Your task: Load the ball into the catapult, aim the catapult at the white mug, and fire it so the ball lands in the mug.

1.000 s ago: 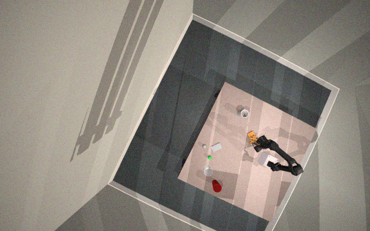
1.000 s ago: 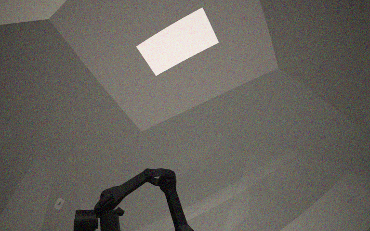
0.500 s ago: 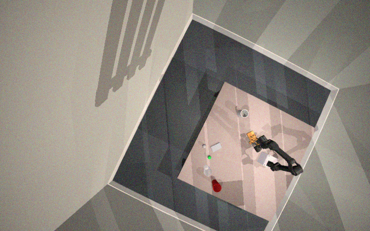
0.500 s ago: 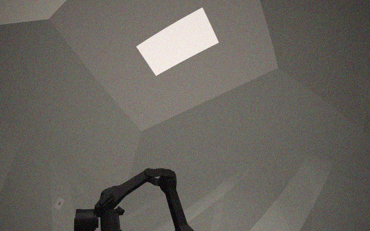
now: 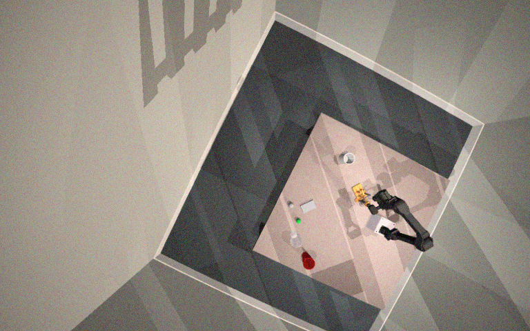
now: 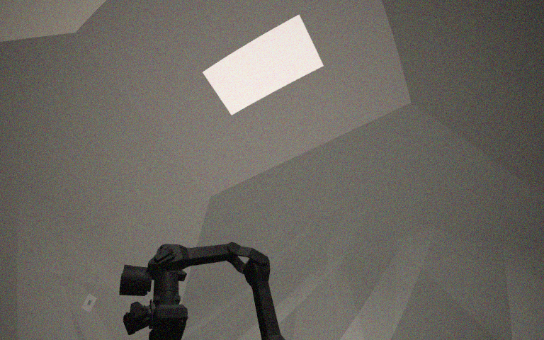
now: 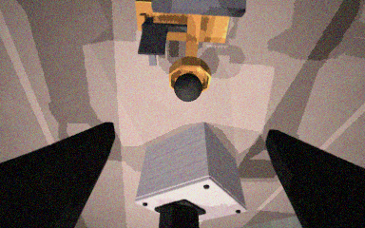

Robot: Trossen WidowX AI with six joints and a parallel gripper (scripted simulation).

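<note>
Now the ball [image 7: 187,87] seems to sit in the catapult [image 7: 190,28] cup at 12 o'clock; the gripper [image 7: 187,161] is spread, holding nothing. Aiming at the mug [image 5: 346,158] and firing remain.

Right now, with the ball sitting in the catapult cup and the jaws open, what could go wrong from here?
1. The open gripper sits close to the catapult; a careless move could nudge the cup and spill the dark ball.
2. Turning the catapult toward the white mug may jolt the ball out.
3. The grey box lies right below the gripper and could be struck on a low path.
</note>
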